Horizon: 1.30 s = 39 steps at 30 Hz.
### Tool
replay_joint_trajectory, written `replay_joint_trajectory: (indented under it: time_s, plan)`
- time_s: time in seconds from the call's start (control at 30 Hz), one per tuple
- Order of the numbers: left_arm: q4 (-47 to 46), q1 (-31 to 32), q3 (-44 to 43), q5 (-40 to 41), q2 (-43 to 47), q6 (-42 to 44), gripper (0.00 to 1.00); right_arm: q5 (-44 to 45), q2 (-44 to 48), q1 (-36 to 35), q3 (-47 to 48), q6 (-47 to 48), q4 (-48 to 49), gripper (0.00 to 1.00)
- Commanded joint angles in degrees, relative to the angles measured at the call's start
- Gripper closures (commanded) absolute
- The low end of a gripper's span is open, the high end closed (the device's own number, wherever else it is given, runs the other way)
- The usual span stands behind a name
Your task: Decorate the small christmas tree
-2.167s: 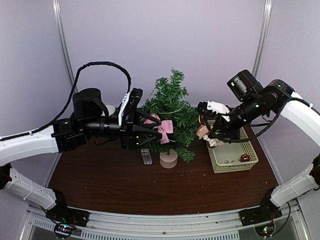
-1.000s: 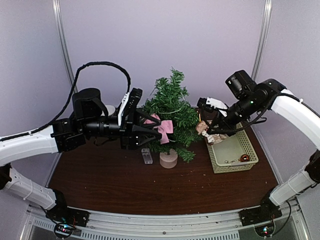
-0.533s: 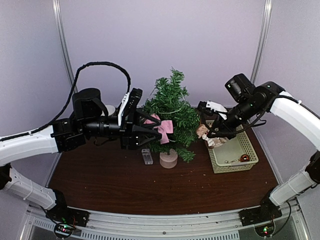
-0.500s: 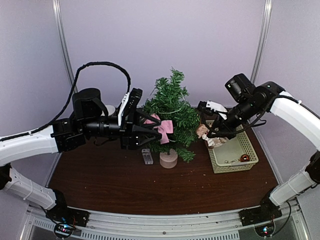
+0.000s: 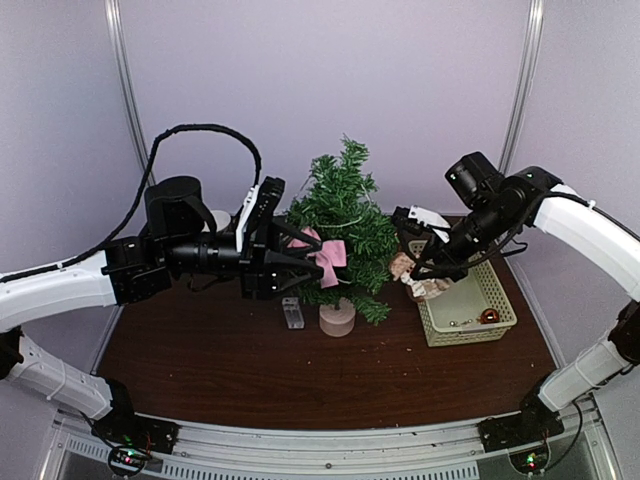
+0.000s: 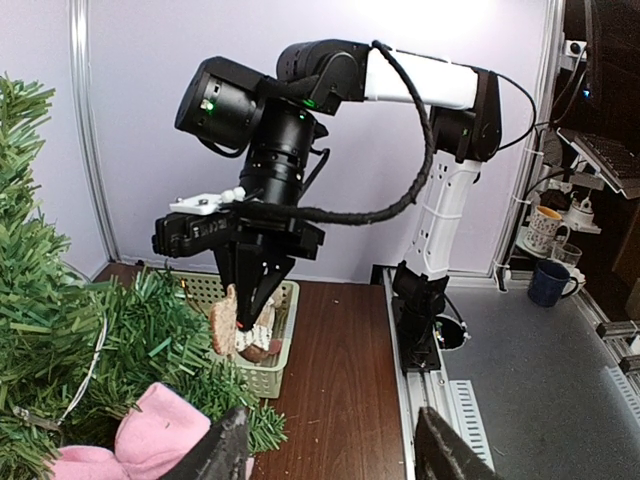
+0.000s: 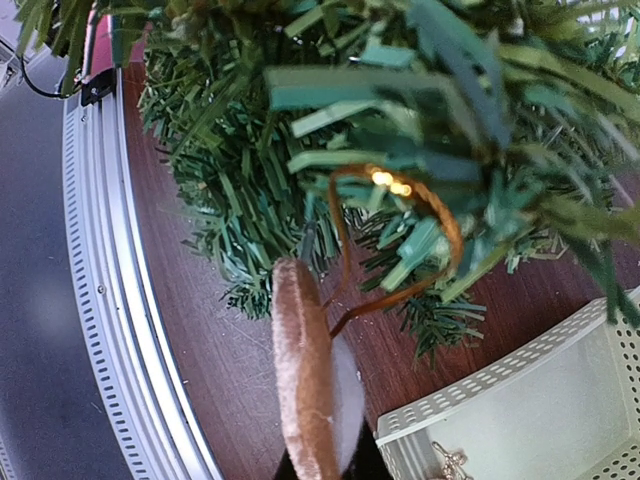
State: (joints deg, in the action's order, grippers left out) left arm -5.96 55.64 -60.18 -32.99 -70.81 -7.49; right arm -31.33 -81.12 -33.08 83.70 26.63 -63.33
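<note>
Since about two seconds ago, your right arm has swung a little toward the small christmas tree (image 5: pixel 340 215), while your left arm has kept its place. The tree stands upright on its pale base (image 5: pixel 337 319) on the dark table (image 5: pixel 200 370), between the two claws. The right claw (image 5: pixel 417 273) is clenched on a flat brown ornament (image 6: pixel 243 328), which hangs just under its fingertips, at the tree's lower branches. In the right wrist view you see this ornament from its edge. Its golden loop (image 7: pixel 400 235) is among the needle tips of a branch; whether it is already over the branch, I cannot tell. The left claw (image 5: pixel 316 257) reaches to the tree from the other side with its fingers (image 6: pixel 228 452) apart, grasping nothing. A pink bow (image 5: pixel 333 252) on the tree is right at its fingertips. Below the right claw is a pale green basket (image 5: pixel 470 310) with a red ball (image 5: pixel 489 316) inside. Below the left claw's tips, beside the base, a small clear piece (image 5: pixel 292 312) lies on the table.
</note>
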Motion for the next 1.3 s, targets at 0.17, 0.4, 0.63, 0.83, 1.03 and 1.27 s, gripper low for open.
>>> replay_joint_trajectory:
  time_s: [0.17,0.4,0.63,0.83,1.03,1.27]
  plan:
    - [-1.07,-0.44,-1.65,-0.6,0.13,2.37,0.47,-0.97,3.83,0.12,-1.05,-1.1,0.31,1.0]
    - [0.78,-0.37,-2.92,0.34,-0.35,3.6,0.49,-0.96,5.21,0.12,-1.45,-1.04,0.7,1.0]
    - [4.13,0.14,-3.41,2.41,0.2,8.64,0.51,-1.76,7.34,-5.57,0.1,-2.41,-0.44,1.0]
    - [5.15,0.67,-3.74,4.16,0.04,11.13,0.52,4.62,5.01,-16.79,4.31,-3.23,-3.3,1.0]
    - [5.16,0.9,-3.71,4.08,-0.16,10.98,0.52,9.3,2.78,-22.3,8.98,-3.86,-4.65,1.0]
    - [5.07,0.96,-3.71,4.36,-0.04,10.67,0.52,17.98,-3.68,-22.47,15.99,-4.77,-8.9,1.0]
